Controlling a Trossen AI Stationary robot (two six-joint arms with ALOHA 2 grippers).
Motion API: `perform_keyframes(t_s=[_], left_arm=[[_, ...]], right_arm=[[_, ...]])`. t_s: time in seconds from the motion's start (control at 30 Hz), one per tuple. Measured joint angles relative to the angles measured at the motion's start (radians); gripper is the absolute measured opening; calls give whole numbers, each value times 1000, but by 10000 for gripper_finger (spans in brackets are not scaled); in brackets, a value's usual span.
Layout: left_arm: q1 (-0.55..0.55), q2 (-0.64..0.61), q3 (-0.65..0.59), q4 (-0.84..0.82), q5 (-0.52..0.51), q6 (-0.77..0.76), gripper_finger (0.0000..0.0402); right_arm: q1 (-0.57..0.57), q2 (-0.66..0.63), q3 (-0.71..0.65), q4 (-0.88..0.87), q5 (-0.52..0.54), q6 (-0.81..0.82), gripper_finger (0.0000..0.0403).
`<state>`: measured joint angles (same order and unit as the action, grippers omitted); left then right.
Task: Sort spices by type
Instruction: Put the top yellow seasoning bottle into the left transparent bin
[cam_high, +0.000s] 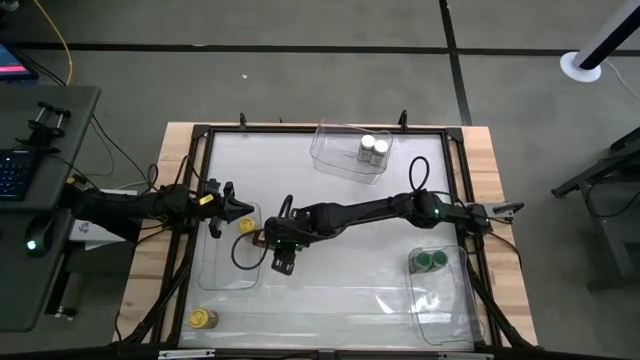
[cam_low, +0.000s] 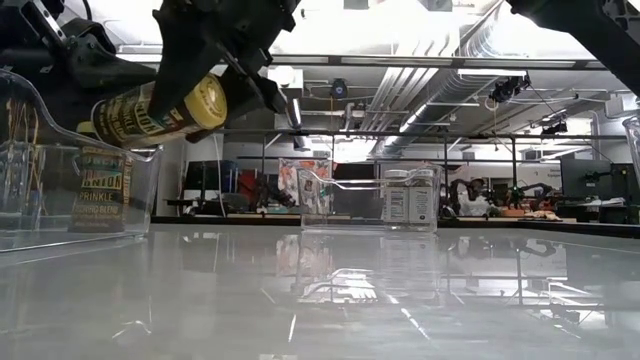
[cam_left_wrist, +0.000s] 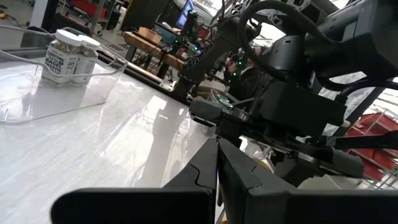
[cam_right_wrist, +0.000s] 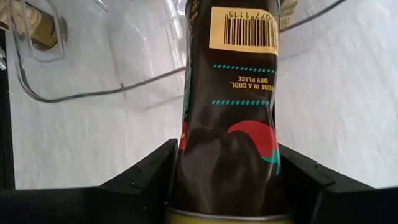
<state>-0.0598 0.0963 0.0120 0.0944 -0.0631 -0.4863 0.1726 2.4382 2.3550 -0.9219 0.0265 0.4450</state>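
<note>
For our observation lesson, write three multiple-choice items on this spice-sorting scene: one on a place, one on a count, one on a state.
1. Where are the green-lidded jars?
A. In the far bin
B. In the right-hand bin
C. Loose on the table

2. How many white-lidded jars stand in the far bin?
A. Two
B. One
C. Three

3. What is the right gripper doing?
A. Hanging open and empty
B. Resting on the table
C. Gripping a yellow-lidded jar

Answers:
1 B: the high view shows the green-lidded jars inside the right-hand bin.
2 A: two white-lidded jars stand side by side in the far bin.
3 C: the right gripper has a finger on each side of the yellow-lidded jar, which is held tilted above the table.
</note>
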Motion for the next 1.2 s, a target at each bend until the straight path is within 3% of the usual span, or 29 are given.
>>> perform_keyframes(t_s=[0.57,0.67,0.83,1.2], left_arm=[[0,0,0,0,0,0,1],[0,0,0,0,0,0,1],[0,0,0,0,0,0,1],[0,0,0,0,0,0,1]], right_arm=[[34,-87,0,-180,108,19,207],[37,-102,0,-122,116,19,207],[41,-101,1,14,17,33,207],[92,-86,2,205,-22,56,207]])
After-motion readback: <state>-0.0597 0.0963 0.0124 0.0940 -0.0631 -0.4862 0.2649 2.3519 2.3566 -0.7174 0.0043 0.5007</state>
